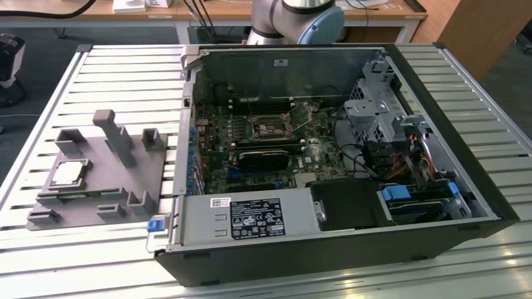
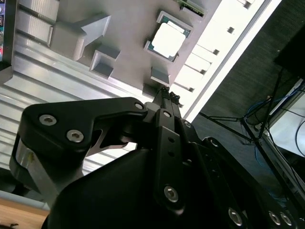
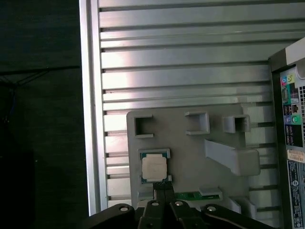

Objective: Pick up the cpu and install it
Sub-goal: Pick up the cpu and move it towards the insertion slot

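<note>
The cpu [image 1: 71, 172] is a small square chip with a pale metal top. It lies flat in a recess of the grey plastic tray [image 1: 104, 190], at the exterior view's left. Both wrist views look down on the cpu [image 3: 154, 168] [image 2: 167, 40] from well above. My gripper [image 3: 163, 187] [image 2: 165, 92] hangs over the tray, its two black fingertips pressed together and empty, their tips close to the chip's edge in the picture. The open computer case [image 1: 432, 205] lies on its side, and the motherboard's cpu socket [image 1: 270, 129] is uncovered.
The tray carries upright posts [image 1: 116, 137] and a green memory stick [image 3: 198, 195]. Inside the case are a black block [image 1: 266, 159], a power supply [image 1: 245, 218], drive cages and cables [image 1: 390, 156]. The slatted metal table [image 1: 99, 56] ends close beside the tray.
</note>
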Motion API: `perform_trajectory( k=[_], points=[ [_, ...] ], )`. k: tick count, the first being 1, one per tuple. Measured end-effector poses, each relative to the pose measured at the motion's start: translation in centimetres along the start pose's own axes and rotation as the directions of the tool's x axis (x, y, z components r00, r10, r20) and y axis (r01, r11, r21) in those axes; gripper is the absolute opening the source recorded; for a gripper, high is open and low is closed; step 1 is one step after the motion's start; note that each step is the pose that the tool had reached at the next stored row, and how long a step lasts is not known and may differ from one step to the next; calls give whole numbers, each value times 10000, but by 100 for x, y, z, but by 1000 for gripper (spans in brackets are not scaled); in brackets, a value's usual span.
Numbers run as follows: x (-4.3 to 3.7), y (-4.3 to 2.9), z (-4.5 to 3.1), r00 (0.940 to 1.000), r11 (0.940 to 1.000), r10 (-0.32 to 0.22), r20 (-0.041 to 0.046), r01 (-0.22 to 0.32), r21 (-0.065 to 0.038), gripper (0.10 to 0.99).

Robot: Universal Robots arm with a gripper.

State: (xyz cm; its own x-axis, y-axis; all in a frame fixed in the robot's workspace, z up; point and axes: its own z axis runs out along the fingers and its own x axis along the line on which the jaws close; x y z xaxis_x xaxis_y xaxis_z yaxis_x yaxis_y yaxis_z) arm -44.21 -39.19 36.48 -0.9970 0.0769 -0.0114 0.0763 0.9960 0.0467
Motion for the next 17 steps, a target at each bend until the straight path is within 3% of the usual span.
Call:
perform_trajectory(
  k=[5,7,8,10,11,12,17],
  points=[
    [-1,-10,49,10000,10000,-8,-6,8,-11,114],
    [0,-15,84,10000,10000,-57,-13,57,-13,231],
    [1,-17,102,9999,9999,-102,-15,102,-14,231],
    [0,-22,138,9997,9997,-237,-28,237,-15,349],
    [1,-24,156,9995,9995,-327,-37,327,-16,349],
    [0,-26,175,9991,9991,-432,-49,432,-17,467],
    [1,-34,264,9977,9977,-675,-74,675,-19,580]
  ],
)
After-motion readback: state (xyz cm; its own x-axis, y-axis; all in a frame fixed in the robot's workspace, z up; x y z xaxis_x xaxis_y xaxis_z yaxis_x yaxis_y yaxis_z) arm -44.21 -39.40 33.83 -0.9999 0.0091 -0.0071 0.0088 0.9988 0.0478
